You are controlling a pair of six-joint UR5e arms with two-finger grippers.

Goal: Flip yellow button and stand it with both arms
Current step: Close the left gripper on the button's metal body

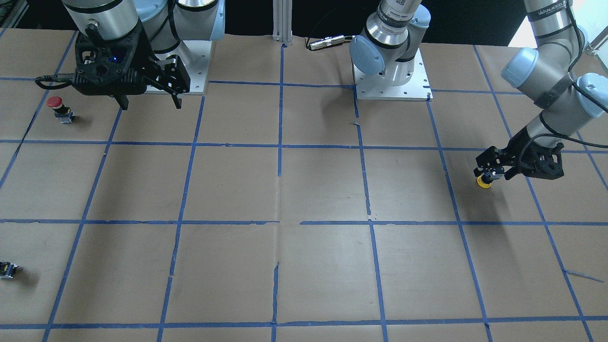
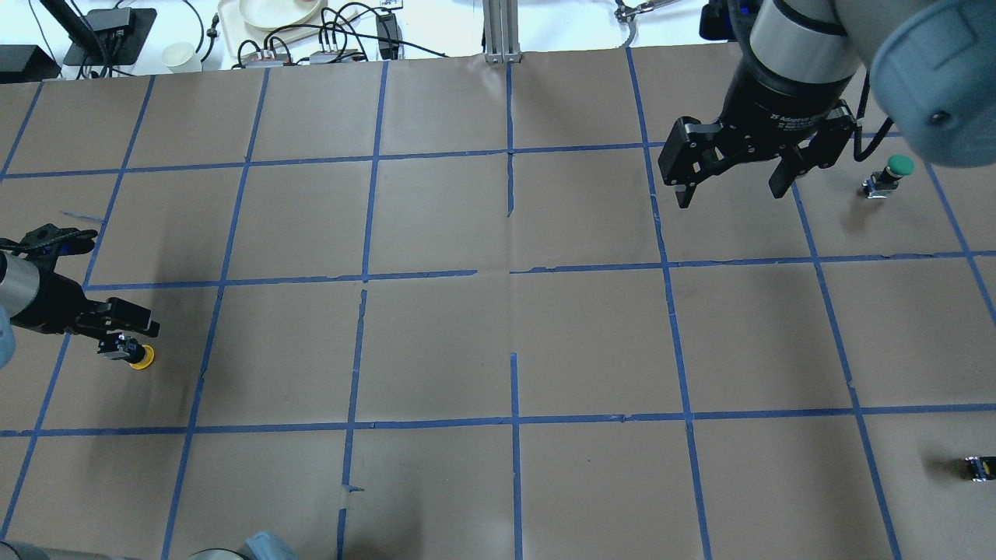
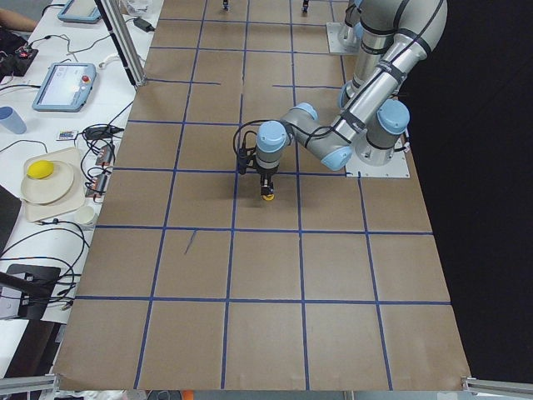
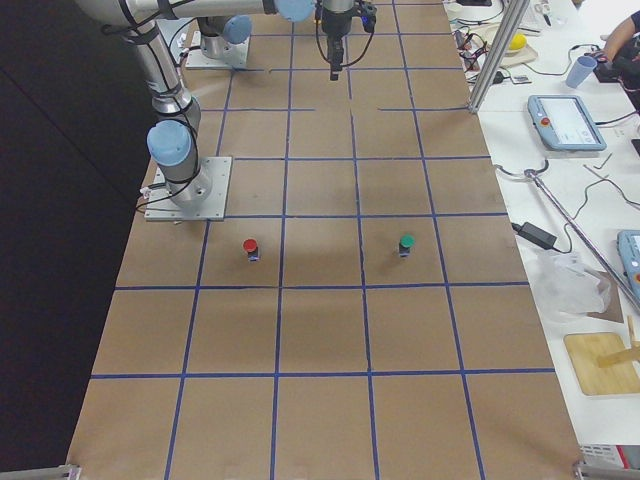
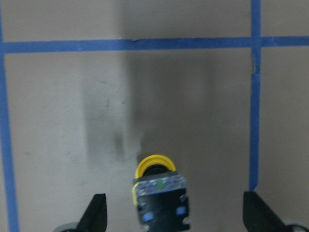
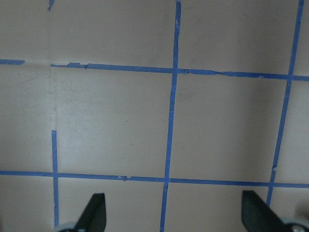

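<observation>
The yellow button [image 5: 158, 193] stands upside down on the brown paper, yellow cap pointing away from the wrist and grey block toward it. It also shows in the overhead view [image 2: 141, 358] and the front view [image 1: 484, 182]. My left gripper [image 5: 176, 215] is low over it and open. The fingers [image 5: 96, 215] stand wide on either side and do not touch it. The left gripper also shows in the overhead view [image 2: 128, 341] and the front view [image 1: 491, 170]. My right gripper [image 2: 731, 194] hangs high, open and empty, far from the button; it also shows in the front view [image 1: 152, 105] and its wrist view [image 6: 174, 217].
A red-capped button [image 1: 57, 105] stands near the right arm's base. A green-capped button [image 2: 893, 169] stands at the right of the overhead view. A tiny dark part [image 1: 7, 269] at the front view's edge is a capped button, cut off by the frame. Blue tape lines grid the paper.
</observation>
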